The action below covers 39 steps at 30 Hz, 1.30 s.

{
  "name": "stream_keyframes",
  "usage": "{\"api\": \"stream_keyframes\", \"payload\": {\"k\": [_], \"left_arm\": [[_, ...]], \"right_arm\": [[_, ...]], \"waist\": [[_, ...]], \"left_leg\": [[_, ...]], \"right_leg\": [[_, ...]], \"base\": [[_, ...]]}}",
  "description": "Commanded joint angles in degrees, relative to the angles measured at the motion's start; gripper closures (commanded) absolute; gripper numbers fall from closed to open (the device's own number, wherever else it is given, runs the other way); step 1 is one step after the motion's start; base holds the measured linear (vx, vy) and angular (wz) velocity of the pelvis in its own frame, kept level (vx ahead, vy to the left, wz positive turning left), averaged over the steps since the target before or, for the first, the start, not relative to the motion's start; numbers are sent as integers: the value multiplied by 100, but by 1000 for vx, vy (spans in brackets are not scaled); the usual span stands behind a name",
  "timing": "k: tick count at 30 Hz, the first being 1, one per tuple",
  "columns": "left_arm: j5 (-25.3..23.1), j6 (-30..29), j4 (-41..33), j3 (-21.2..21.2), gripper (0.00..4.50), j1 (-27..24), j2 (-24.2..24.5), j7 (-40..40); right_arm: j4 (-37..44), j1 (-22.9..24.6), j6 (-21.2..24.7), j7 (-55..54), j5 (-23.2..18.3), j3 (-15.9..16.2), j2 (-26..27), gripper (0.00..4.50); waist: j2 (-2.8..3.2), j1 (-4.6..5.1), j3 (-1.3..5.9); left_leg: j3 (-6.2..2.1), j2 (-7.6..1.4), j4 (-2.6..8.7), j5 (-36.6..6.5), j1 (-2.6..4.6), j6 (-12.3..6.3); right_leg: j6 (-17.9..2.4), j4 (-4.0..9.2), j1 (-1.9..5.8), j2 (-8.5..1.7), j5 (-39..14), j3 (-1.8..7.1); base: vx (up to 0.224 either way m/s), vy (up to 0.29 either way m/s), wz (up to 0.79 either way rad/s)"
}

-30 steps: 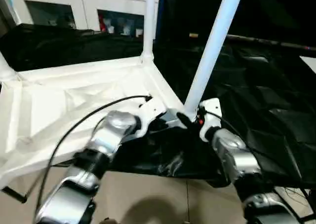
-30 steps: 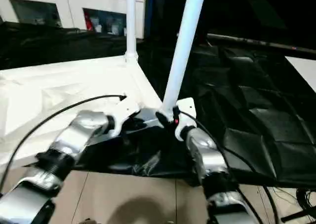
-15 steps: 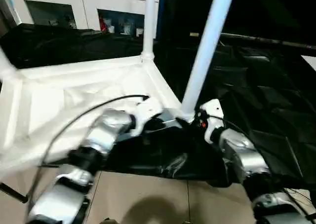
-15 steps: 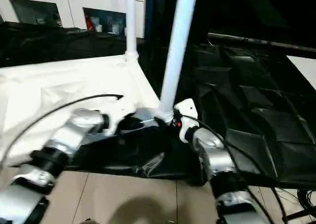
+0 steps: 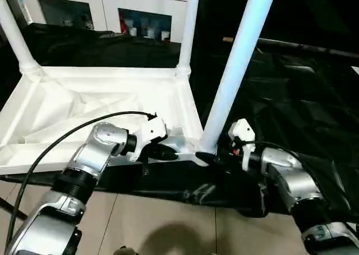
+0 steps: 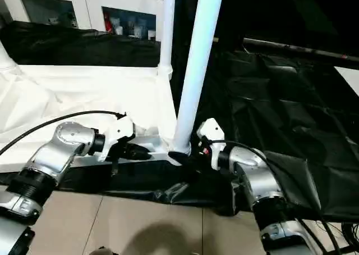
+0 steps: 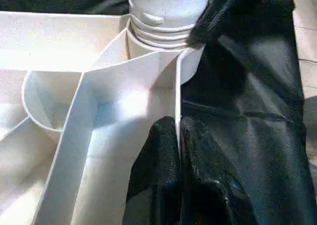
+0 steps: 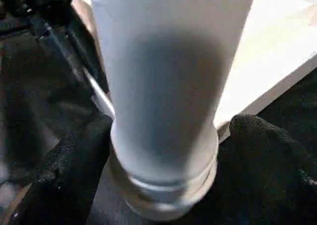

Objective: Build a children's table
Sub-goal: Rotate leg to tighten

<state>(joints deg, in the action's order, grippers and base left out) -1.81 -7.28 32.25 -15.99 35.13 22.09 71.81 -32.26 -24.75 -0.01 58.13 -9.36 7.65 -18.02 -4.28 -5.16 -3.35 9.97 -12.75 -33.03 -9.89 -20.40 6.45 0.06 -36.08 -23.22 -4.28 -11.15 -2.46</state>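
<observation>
A white plastic children's table [image 5: 101,106] lies upside down on a black-draped tabletop [image 5: 297,103], its ribbed underside facing up. Three white legs show. One stands in the far left corner socket [image 5: 14,33], one in the far right corner socket [image 5: 188,30], and a third, the nearest leg [image 5: 235,69], rises from the near right corner, just at the draped tabletop's front edge.

The left end effector [image 7: 173,150] is clamped on the thin upright rim [image 7: 177,101] of the children's table, one black finger on each side, close beside the near right corner socket [image 7: 163,46]. The nearest leg's ridged base sits in that socket.

The right end effector [image 8: 163,150] has its two black fingers [image 8: 74,160] set around the base of the nearest leg, one on either side, open and not closed on it.

Compared with a second ago, the nearest leg leans to the right about as much. The children's table has also shifted, so the far left leg and more of the underside now show; that is the end effectors moving it. The left end effector stays on the rim and the right stays at the leg's base.

White cabinets [image 5: 140,8] stand behind, and tiled floor [image 5: 168,221] shows below the draped edge.
</observation>
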Motion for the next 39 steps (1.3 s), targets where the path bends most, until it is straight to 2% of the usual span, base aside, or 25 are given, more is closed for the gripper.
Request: {"api": "stream_keyframes", "payload": {"k": [1,3,4,11,15,16,20,23,24,25,26,28,29,30,32,33,35,37,39], "left_arm": [[341,62,-28,-9,450,-143,-102,243],[361,30,-54,-5,450,-157,-94,303],[362,21,-64,-8,450,-165,-88,323],[374,-25,-131,-4,450,-220,-54,396],[381,-42,-159,-15,450,-249,-57,406],[295,-14,-83,-14,450,-216,-130,202],[188,34,45,0,450,-158,-225,-79],[-98,26,582,140,450,150,-745,-1355],[-130,21,658,159,450,198,-822,-1528],[-241,-5,964,248,450,402,-1141,-2273],[-241,-5,964,248,450,402,-1141,-2273],[-296,-30,1186,320,450,547,-1377,-2803],[-321,-39,1278,340,450,606,-1476,-3016],[-351,-15,1352,336,450,652,-1565,-3176],[-380,4,1408,322,450,682,-1646,-3278],[-474,142,1559,274,450,740,-1744,-3308],[-490,193,1598,250,450,740,-1750,-3226],[-492,216,1597,205,450,720,-1697,-3079],[-481,234,1594,137,450,695,-1589,-2893]], "right_arm": [[97,15,92,148,-81,36,-72,72],[121,28,124,240,-122,40,-63,77],[122,31,130,257,-130,43,-50,105],[162,54,176,332,-194,23,15,159],[160,80,206,301,-199,8,51,174],[35,85,169,30,-104,-11,112,175],[-103,78,127,-287,-6,-42,193,177],[-451,-14,291,-1631,123,-302,663,178],[-494,-34,319,-1841,133,-348,741,178],[-651,-155,413,-2698,137,-550,1088,178],[-651,-155,413,-2698,137,-550,1088,178],[-771,-296,436,-3282,99,-703,1381,178],[-824,-369,442,-3526,77,-766,1521,178],[-878,-443,443,-3718,110,-761,1644,178],[-922,-502,362,-3793,234,-649,1719,178],[-942,-532,176,-3652,421,-459,1815,178],[-884,-504,7,-3465,448,-397,1820,178],[-808,-473,-117,-3334,438,-389,1766,108],[-707,-449,-115,-3047,290,-449,1671,106]], "waist": [[-61,-11,363],[-63,-11,363],[-61,-13,366],[-64,-10,362],[-60,-11,362],[-64,-12,365],[-59,-7,344],[-79,19,320],[-72,17,334],[-53,19,338],[-79,22,345],[-83,23,352],[-54,16,355],[-60,23,371],[-70,15,379],[-68,9,382],[-82,-9,389],[-82,-16,381],[-81,-15,375]], "left_leg": [[55,-28,335,-999,-5,-336],[52,-29,336,-1004,-10,-339],[51,-34,335,-998,-2,-332],[51,-34,340,-984,-5,-322],[49,-36,343,-987,-6,-308],[50,-32,340,-969,-6,-302],[50,-34,354,-1110,6,-234],[44,-22,376,-1321,22,-110],[34,-19,379,-1331,35,-24],[26,-17,384,-1347,32,19],[20,-15,381,-1421,44,53],[27,2,374,-1425,33,-4],[27,-1,374,-1436,44,-14],[18,3,377,-1371,23,-12],[23,0,369,-1251,11,-46],[27,4,366,-1182,3,-80],[40,12,352,-1084,1,-146],[42,9,355,-1043,-2,-220],[44,8,356,-1110,-6,-244]], "right_leg": [[-1129,451,280,-306,-1158,195],[-1116,453,280,-308,-1206,195],[-1113,452,274,-310,-1214,194],[-1110,450,270,-306,-1222,193],[-1103,451,272,-307,-1229,192],[-1100,448,273,-308,-1216,195],[-1021,488,247,-312,-1520,196],[-864,546,217,-307,-2008,194],[-825,547,218,-315,-2078,199],[-796,548,219,-319,-2114,200],[-755,559,219,-322,-2184,195],[-727,567,214,-320,-2192,205],[-726,572,198,-316,-2116,211],[-728,552,220,-314,-1999,206],[-754,529,232,-305,-1719,203],[-782,515,246,-299,-1527,202],[-829,501,255,-303,-1318,209],[-871,494,263,-304,-1229,204],[-867,507,265,-304,-1334,202]], "base": [[0,0,0],[0,0,0],[0,0,0],[0,0,0],[0,0,0],[0,0,0],[0,0,0],[0,0,0],[0,0,0],[0,0,0],[0,0,0],[0,0,0],[0,0,0],[0,0,0],[0,0,0],[0,0,0],[0,0,0],[0,0,0],[0,0,0]]}}
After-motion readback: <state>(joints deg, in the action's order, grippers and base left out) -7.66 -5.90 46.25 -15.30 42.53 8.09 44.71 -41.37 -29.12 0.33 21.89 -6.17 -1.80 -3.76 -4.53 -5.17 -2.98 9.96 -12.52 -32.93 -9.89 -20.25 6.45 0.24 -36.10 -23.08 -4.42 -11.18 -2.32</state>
